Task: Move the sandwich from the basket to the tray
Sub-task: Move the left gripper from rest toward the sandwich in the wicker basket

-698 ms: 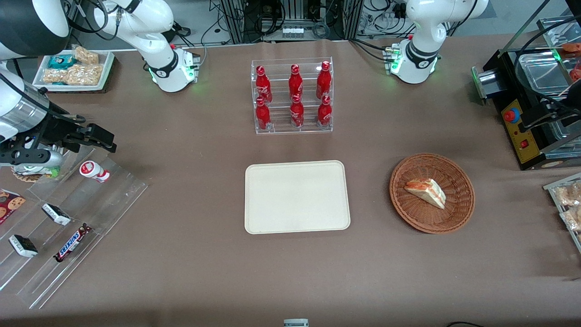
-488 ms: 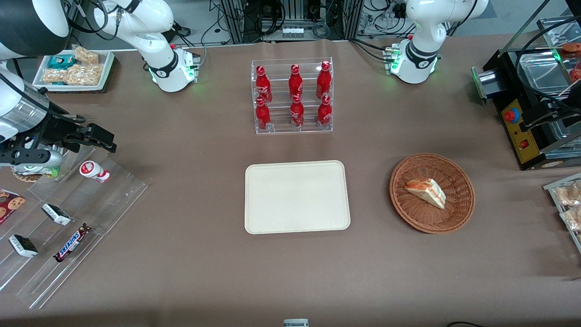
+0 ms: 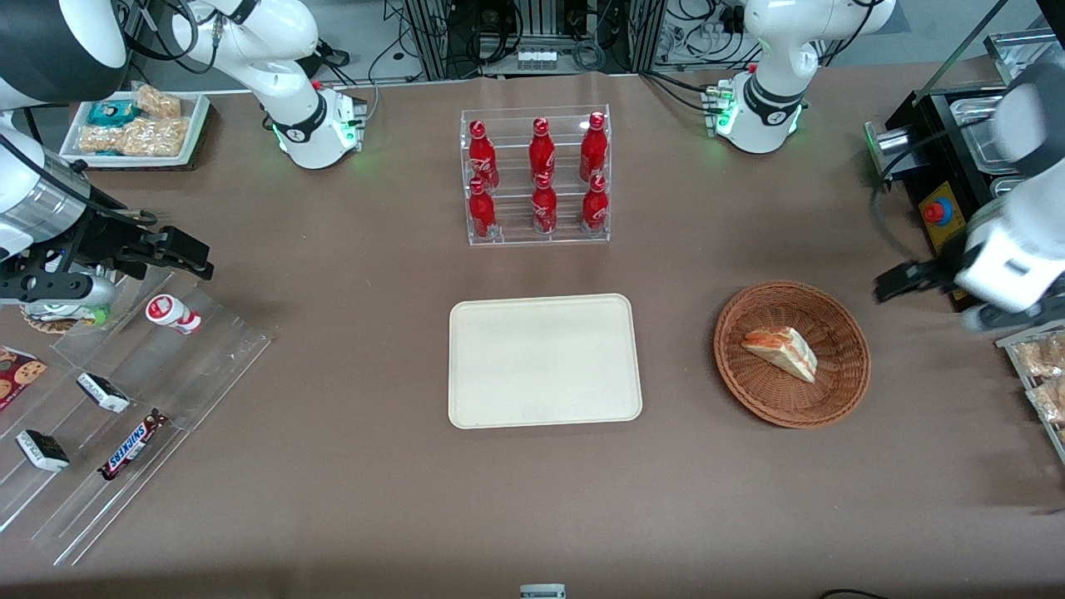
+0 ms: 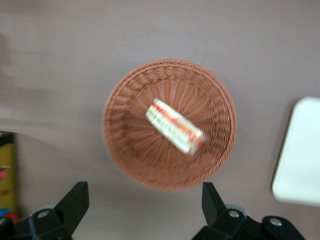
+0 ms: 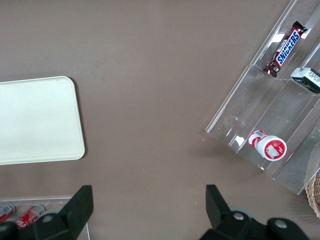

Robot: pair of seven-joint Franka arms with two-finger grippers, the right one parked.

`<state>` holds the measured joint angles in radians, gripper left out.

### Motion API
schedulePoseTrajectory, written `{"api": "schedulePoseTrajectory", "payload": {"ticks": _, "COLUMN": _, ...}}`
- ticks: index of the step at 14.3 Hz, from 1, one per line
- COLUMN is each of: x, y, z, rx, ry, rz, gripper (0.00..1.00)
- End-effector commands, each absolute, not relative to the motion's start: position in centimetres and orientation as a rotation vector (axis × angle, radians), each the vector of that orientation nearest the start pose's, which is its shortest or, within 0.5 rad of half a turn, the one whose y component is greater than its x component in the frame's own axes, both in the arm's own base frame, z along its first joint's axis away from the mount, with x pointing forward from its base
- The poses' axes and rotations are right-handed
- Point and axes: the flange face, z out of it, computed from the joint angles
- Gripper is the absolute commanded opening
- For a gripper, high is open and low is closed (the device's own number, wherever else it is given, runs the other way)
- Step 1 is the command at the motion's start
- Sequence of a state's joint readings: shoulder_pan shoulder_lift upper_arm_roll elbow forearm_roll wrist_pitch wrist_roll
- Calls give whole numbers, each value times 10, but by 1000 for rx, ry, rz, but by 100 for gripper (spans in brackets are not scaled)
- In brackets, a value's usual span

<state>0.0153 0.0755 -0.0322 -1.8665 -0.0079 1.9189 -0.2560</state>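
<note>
sandwich [image 3: 780, 352] in basket [image 3: 840, 391]: soft, light, crushable | grasp across bread faces | end effector [image 4: 142, 200] spread, above basket, tray [image 3: 545, 360] bare

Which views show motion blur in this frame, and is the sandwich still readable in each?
Front view: the working arm and its gripper, up beside the basket toward the working arm's end of the table, are smeared, while the sandwich and tray are crisp. Left wrist view: everything is soft; the sandwich reads as a striped wedge in the basket, and the gripper shows open. Right wrist view: sharp.
</note>
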Motion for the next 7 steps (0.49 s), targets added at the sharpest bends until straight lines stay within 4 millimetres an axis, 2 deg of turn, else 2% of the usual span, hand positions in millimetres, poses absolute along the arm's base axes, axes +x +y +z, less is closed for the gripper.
{"api": "schedulePoseTrajectory", "payload": {"ticks": 1, "x": 567, "y": -25, "z": 417, "rx": -3061, "ry": -795, "rz": -13, "gripper": 100}}
{"api": "schedulePoseTrajectory", "payload": {"ticks": 2, "x": 569, "y": -28, "z": 400, "rx": -3018, "ry": -953, "rz": -17, "gripper": 100}}
{"api": "schedulePoseTrajectory", "payload": {"ticks": 5, "x": 578, "y": -60, "z": 356, "rx": -2902, "ry": -1262, "rz": 0, "gripper": 100}}
{"api": "schedulePoseTrajectory", "payload": {"ticks": 7, "x": 579, "y": -63, "z": 333, "rx": -2863, "ry": -1346, "rz": 11, "gripper": 100}}
